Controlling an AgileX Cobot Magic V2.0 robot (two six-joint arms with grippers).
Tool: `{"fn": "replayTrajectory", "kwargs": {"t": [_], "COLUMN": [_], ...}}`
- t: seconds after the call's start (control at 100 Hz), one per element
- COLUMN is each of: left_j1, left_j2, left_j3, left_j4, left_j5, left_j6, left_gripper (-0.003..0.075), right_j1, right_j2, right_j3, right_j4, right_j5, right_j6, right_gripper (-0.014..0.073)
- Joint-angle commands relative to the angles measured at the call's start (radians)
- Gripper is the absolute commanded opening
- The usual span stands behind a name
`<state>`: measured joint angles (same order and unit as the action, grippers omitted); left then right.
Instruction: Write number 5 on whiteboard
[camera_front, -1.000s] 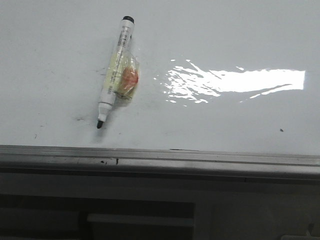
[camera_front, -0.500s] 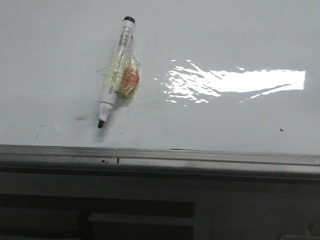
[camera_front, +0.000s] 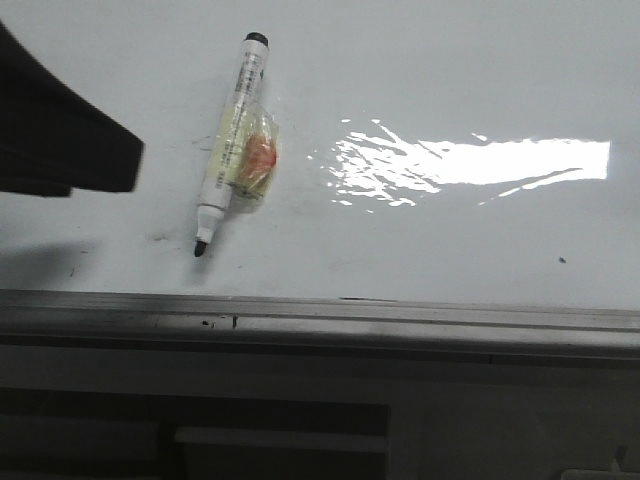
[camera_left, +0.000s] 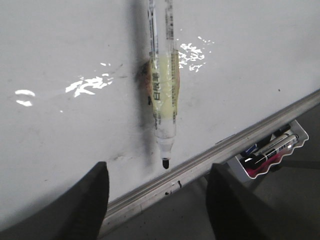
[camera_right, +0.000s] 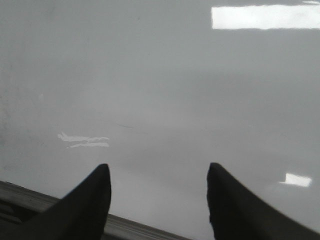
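Note:
The whiteboard (camera_front: 450, 80) lies flat and glossy, with no number 5 on it, only small specks and smudges. A white marker (camera_front: 232, 150) with yellowish tape and an orange patch round its barrel lies on the board, its bare black tip toward the grey edge strip (camera_front: 400, 320). A dark part of my left arm (camera_front: 60, 140) shows at the left, apart from the marker. In the left wrist view the open, empty left gripper (camera_left: 159, 170) hangs above the marker (camera_left: 164, 85), near its tip. My right gripper (camera_right: 158, 169) is open and empty over bare board (camera_right: 150, 75).
A bright glare patch (camera_front: 470, 165) lies right of the marker. A white tray (camera_left: 270, 155) with several markers sits below the board's edge strip (camera_left: 250, 131). A dark shelf front (camera_front: 280, 440) runs under the board.
My left arm has come into the front view from the left and casts a shadow on the board. The marker has not moved.

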<state>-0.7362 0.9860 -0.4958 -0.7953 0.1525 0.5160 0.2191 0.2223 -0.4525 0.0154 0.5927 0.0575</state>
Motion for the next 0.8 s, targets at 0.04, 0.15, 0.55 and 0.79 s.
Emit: {"fn": "replayTrajectory", "kwargs": {"t": [0.04, 0.15, 0.55, 0.79], "left_j1": [-0.069, -0.113, -0.140, -0.140], "left_j2": [0.091, 0.165, 0.340, 0.333], "left_j3": [-0.053, -0.094, -0.162, -0.162], "left_j4": [-0.064, -0.064, -0.081, -0.079], "left_j5": [-0.179, -0.204, -0.277, -0.269], "left_j6": [0.002, 0.002, 0.001, 0.001], "left_gripper": [0.0398, 0.0398, 0.0235, -0.0020], "right_j1": [-0.003, -0.003, -0.003, -0.003], "right_j2": [0.019, 0.019, 0.019, 0.019], "right_j3": [-0.037, -0.037, -0.037, -0.039], "right_j4": [0.006, 0.006, 0.006, 0.129], "right_j5": [-0.072, -0.072, -0.076, -0.086], "right_j6": [-0.010, -0.010, -0.010, -0.081], "right_gripper": [0.0385, 0.0385, 0.0385, 0.0385]}}
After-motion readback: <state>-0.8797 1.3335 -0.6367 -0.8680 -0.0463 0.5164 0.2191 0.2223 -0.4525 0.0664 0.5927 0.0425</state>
